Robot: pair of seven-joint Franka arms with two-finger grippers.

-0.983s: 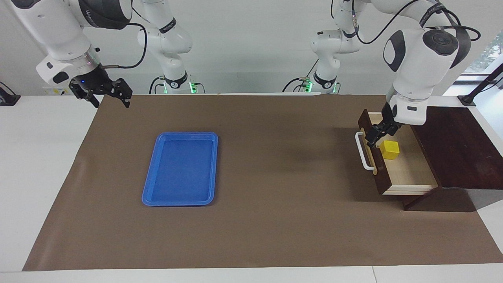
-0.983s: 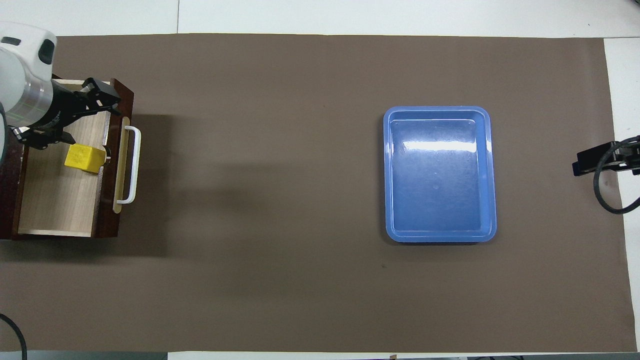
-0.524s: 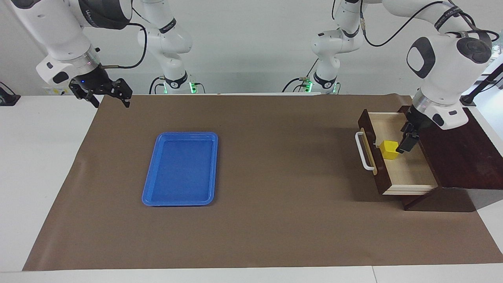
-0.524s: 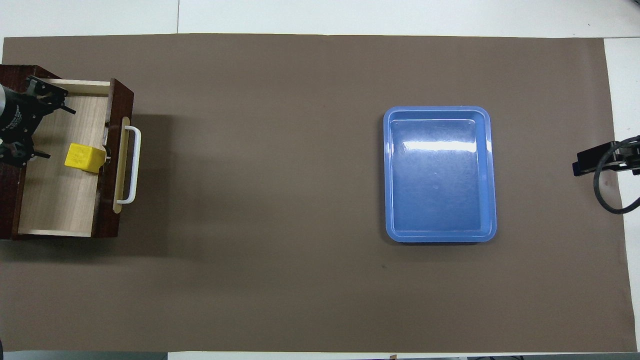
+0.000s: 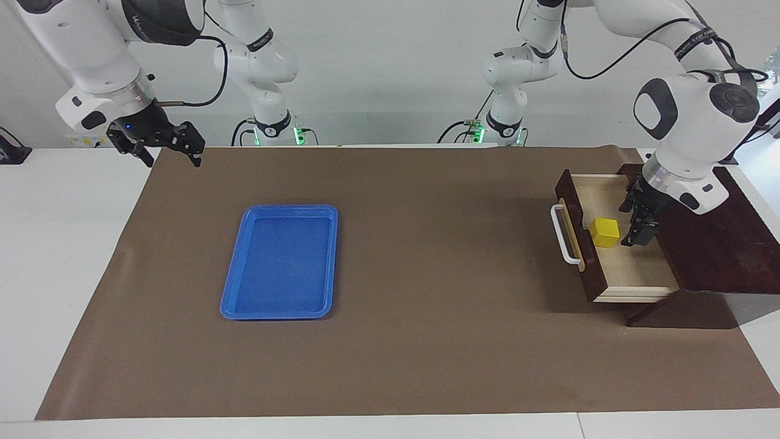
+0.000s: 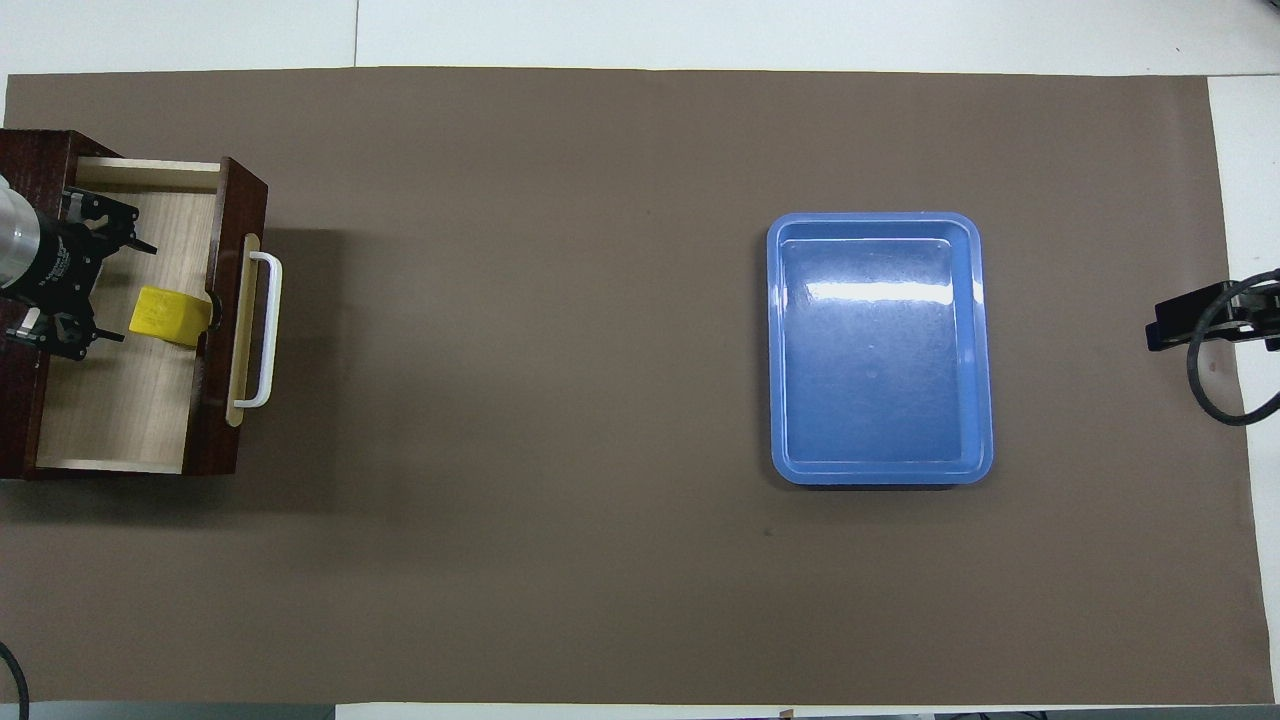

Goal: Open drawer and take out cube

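The drawer (image 5: 634, 271) stands pulled out of its dark wooden box (image 5: 719, 244) at the left arm's end of the table, white handle (image 5: 563, 235) toward the table's middle. The yellow cube (image 5: 604, 231) rests on the pale drawer floor against the inside of the drawer front (image 6: 222, 300). My left gripper (image 5: 638, 219) hangs open above the drawer, beside the cube (image 6: 168, 316) on the box's side, not touching it. In the overhead view the left gripper (image 6: 125, 290) points at the cube. My right gripper (image 5: 172, 160) waits open above the mat's edge at the right arm's end.
A flat blue tray (image 5: 280, 262) lies on the brown mat toward the right arm's end, also seen in the overhead view as the blue tray (image 6: 880, 345). The right gripper's tip (image 6: 1165, 335) shows at that view's edge. White tabletop borders the mat.
The left gripper has crossed from the drawer front, over the cube, to the box's side of it and turned toward the cube. Drawer, cube and right arm have not moved.
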